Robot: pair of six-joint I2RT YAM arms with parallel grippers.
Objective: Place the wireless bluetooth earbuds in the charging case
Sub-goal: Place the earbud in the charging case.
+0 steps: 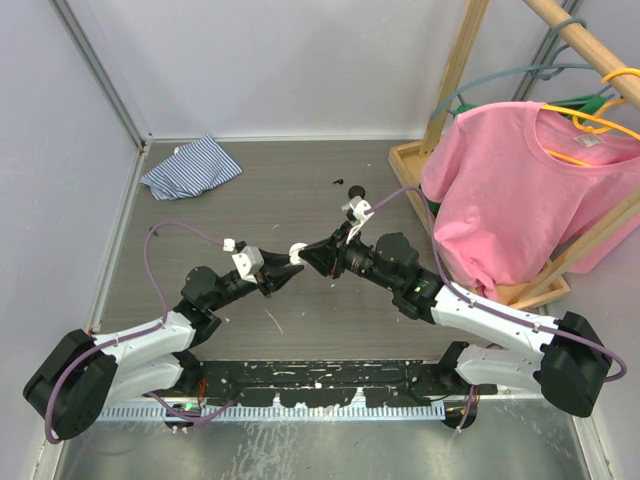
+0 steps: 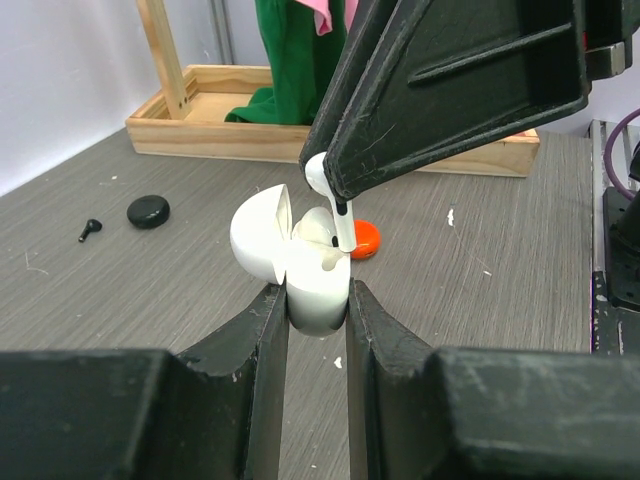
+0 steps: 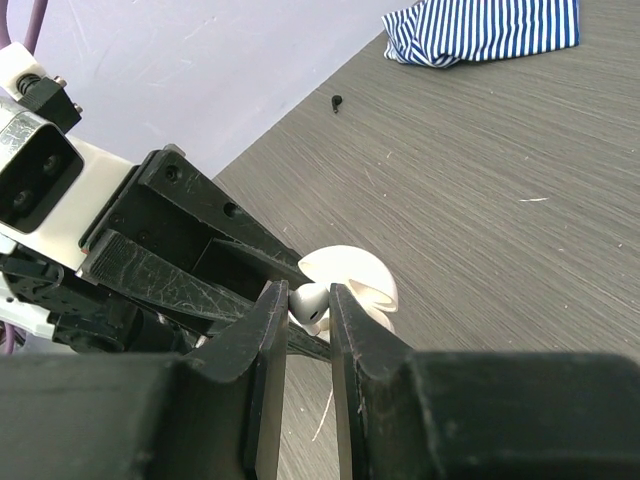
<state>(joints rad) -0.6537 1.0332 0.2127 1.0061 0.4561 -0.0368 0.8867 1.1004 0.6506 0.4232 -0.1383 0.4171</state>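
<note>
My left gripper [image 2: 317, 296] is shut on a white charging case [image 2: 318, 285] and holds it above the table, its lid [image 2: 258, 235] swung open to the back. My right gripper [image 3: 310, 300] is shut on a white earbud [image 3: 312, 303]. In the left wrist view the earbud [image 2: 343, 222] hangs from the right gripper with its stem pointing down into the case's opening. In the top view both grippers meet at the case [image 1: 297, 250] at the table's middle. A black earbud [image 2: 90, 229] and a black round case [image 2: 148, 211] lie on the table. A red-orange round case [image 2: 366, 239] lies to the right of the white one.
A blue-striped cloth [image 1: 192, 167] lies at the back left. A wooden rack base [image 1: 405, 165] with a pink shirt [image 1: 520, 190] on a hanger stands at the right. The black case [image 1: 354, 192] and black earbud [image 1: 340, 182] lie behind the grippers.
</note>
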